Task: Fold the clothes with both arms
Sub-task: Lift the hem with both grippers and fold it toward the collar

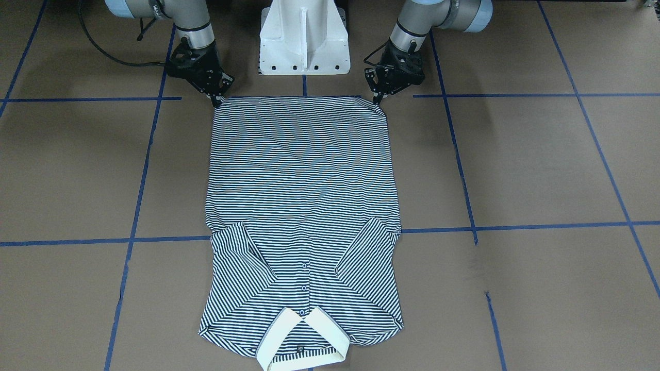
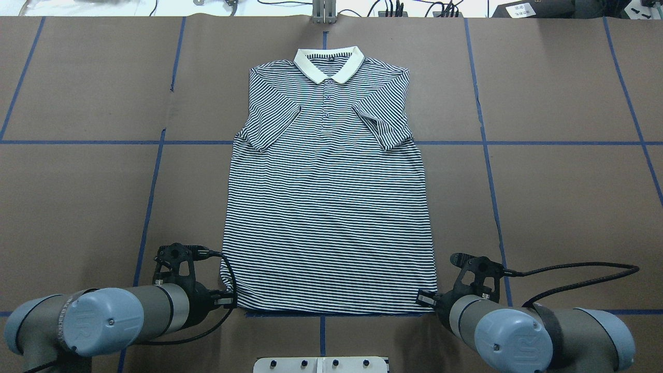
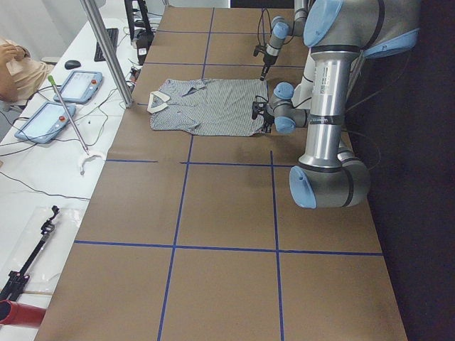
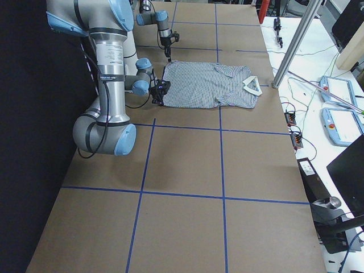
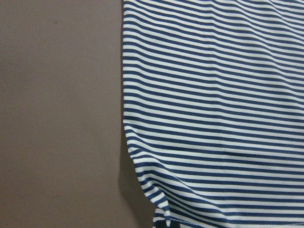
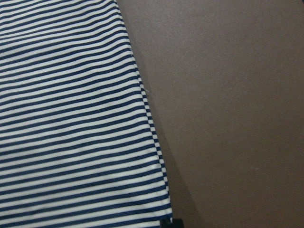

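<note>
Polo shirt [image 2: 329, 207] lies flat and face up mid-desk [image 2: 559, 207], buttons showing, collar [image 2: 311, 65] at the far side from the robot, hem [image 2: 331, 310] along the near edge. Both short sleeves [image 2: 272, 124] are already turned in over the chest, so the side folds look done; the lengthwise fold, hem up toward collar, is not yet made. Left gripper [image 2: 231, 299] sits at the hem corner on its side, right gripper [image 2: 423, 299] at the other corner. On each the fingers appear pinched together on the corner cloth, and the fabric puckers a little by the left one. Judged stage: grasp made, lift-and-carry forward is next. Shirt edges lie fairly straight and the body has only light wrinkles. Bare desk surrounds the shirt on both sides and beyond the collar, so there is room to swing the hem over; the white pedestal [image 1: 304, 41] stands close behind the hem.
</note>
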Available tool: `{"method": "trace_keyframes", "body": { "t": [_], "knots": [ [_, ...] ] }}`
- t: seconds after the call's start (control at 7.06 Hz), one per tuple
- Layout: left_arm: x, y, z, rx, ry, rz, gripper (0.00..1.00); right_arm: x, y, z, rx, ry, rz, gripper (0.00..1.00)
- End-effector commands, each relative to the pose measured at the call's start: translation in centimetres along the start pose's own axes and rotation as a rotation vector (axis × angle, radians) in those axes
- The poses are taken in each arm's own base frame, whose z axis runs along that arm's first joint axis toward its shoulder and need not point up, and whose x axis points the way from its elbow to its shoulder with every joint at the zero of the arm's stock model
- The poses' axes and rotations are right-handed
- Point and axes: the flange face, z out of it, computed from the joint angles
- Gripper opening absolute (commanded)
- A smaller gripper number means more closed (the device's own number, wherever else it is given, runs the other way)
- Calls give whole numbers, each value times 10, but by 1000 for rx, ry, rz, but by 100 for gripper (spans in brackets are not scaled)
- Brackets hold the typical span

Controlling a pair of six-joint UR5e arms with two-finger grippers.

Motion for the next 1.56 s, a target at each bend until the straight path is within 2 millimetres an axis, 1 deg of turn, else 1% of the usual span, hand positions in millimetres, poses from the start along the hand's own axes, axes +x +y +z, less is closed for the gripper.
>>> {"method": "trace_keyframes", "body": {
  "t": [0.0, 0.14, 0.28, 0.43, 0.57, 0.71, 0.85, 0.99, 1.13, 1.28, 1.42],
  "knots": [
    [25, -8, -60, -17, 11, 48, 0, -8, -10, -75, -74, 12, -6, 0],
    [42, -7, -123, -66, 24, 50, 0, -10, -18, -139, -97, -16, -2, 0],
    [49, -4, -202, -137, 22, 50, 0, 0, -28, -204, -137, -17, 0, 0],
    [54, -15, -275, -173, 39, 26, 0, 7, -41, -251, -196, -15, 27, 0],
    [68, -37, -292, -161, 54, -7, 0, -6, -49, -263, -214, -37, 48, 0],
    [84, -45, -266, -163, 32, 39, 0, -10, -63, -262, -180, -29, 6, 0],
    [91, -89, -232, -98, -40, 100, 0, -26, -84, -250, -130, -24, -13, 0],
    [94, -146, -209, -32, -100, 146, 0, -48, -121, -232, -70, -3, -34, 0],
    [81, -200, -187, 34, -135, 151, 0, -69, -171, -207, -53, 43, -26, 0],
    [67, -246, -167, 61, -153, 163, 0, -79, -212, -183, -29, 87, -20, 0],
    [62, -285, -143, 71, -168, 178, 0, -90, -240, -154, -2, 80, -26, 0]
  ]
}}
